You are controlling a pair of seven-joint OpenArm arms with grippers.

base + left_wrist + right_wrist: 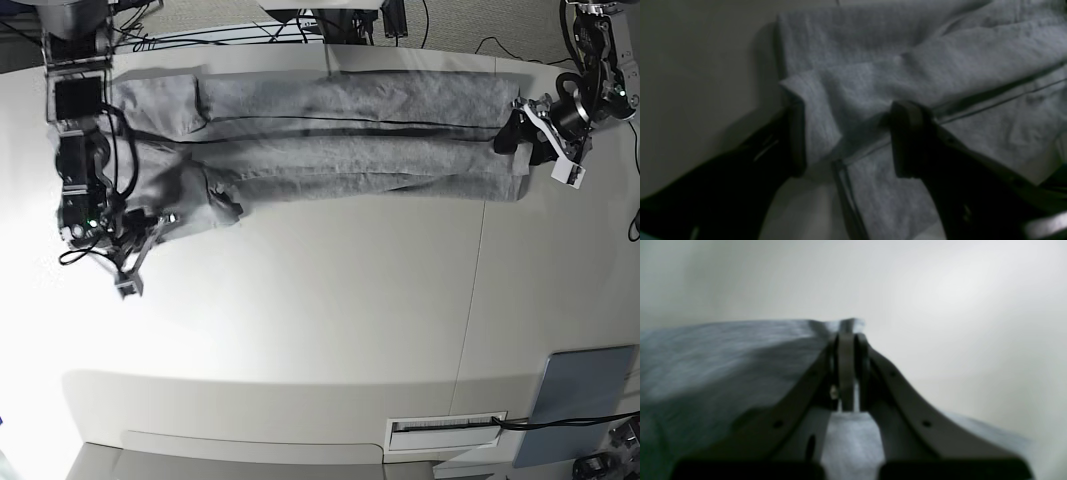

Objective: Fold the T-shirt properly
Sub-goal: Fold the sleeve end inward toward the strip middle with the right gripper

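Observation:
The heather-grey T-shirt [350,140] lies folded into a long band across the far side of the white table [320,300]. At the band's right end my left gripper [517,135] is open. In the left wrist view its fingers [796,140] straddle a raised fold of the T-shirt [853,93], and the left gripper [850,140] has not closed on it. At the band's left end, where the cloth is bunched, my right gripper [160,222] is shut. In the right wrist view the right gripper [846,340] pinches an edge of the T-shirt [723,353] and holds it up.
A flat grey-blue pad [575,405] lies at the near right corner of the table. A white slotted plate [445,432] sits by the near edge. Cables [250,30] run behind the far edge, and a table seam [478,260] runs front to back on the right.

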